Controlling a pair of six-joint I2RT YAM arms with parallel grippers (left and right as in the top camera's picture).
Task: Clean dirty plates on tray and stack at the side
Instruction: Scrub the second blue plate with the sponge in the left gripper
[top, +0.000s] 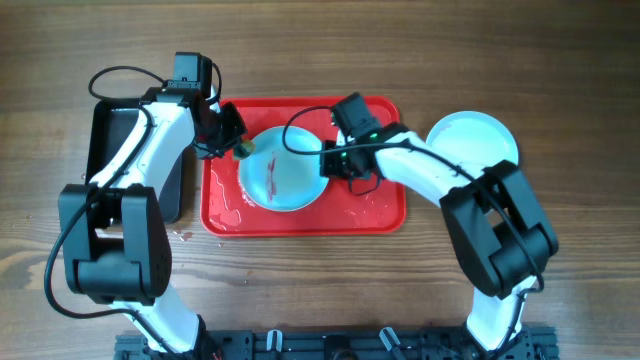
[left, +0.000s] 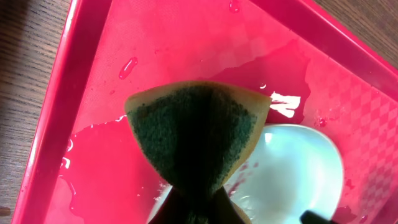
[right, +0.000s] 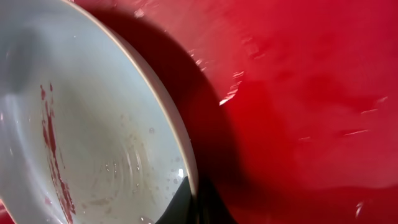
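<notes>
— Pale blue plate (top: 283, 178) in the middle of the red tray (top: 385, 215), with a dark red streak (right: 53, 149) down its centre. Which way does it lie from the sponge?

— Toward the tray's right edge. The sponge (left: 196, 137) hangs over the wet tray floor at the plate's far-left rim, green scouring face toward the wrist camera. I cannot tell whether it touches the rim.

— Any long axis to mind?

— The plate is round, so none. The streak runs roughly from the far edge toward the near edge, so I judge a wipe must travel rightward onto the centre.

— Who holds what?

— The left gripper (top: 236, 146) is pinched tight on the sponge, its wrist reaching in over the tray's far-left part. The right gripper (top: 327, 166) is clamped on the plate's right rim, its arm stretched in across the tray's right edge. Shadow under that rim suggests it sits slightly lifted.

— So the right steadies and the left scrubs?

— That is my reading; the left is the one placed to wipe.

— And beyond the tray?

— A second plate (top: 480, 135), clean-looking, sits on the desk just off the tray's far-right corner. A black tray (top: 103, 135) sits beside the red tray's left edge.
</notes>
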